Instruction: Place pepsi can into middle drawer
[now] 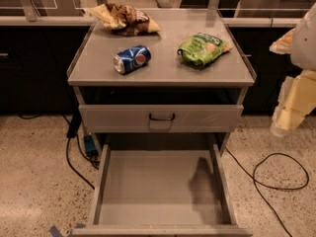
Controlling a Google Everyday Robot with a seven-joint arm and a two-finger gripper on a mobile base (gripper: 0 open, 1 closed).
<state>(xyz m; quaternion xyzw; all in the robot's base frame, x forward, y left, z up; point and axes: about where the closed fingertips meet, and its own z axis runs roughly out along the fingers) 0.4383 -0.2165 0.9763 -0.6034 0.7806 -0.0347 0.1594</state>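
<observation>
A: Camera view. Where's your pepsi can (132,59)?

B: On its side on the cabinet top (163,72), in front of the brown-and-yellow snack bag (124,18) and left of the green snack bag (202,48). The middle drawer (148,186) stands open below, its front edge cut off by the frame.

A: Gripper (282,126)?

B: At the right edge beside your cabinet, well apart from the can, partly cut off. Open.

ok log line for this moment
pepsi can: on its side on cabinet top | middle drawer: pulled open, no can inside | hand: off to the right, apart from can | step: grasp not yet done
</observation>
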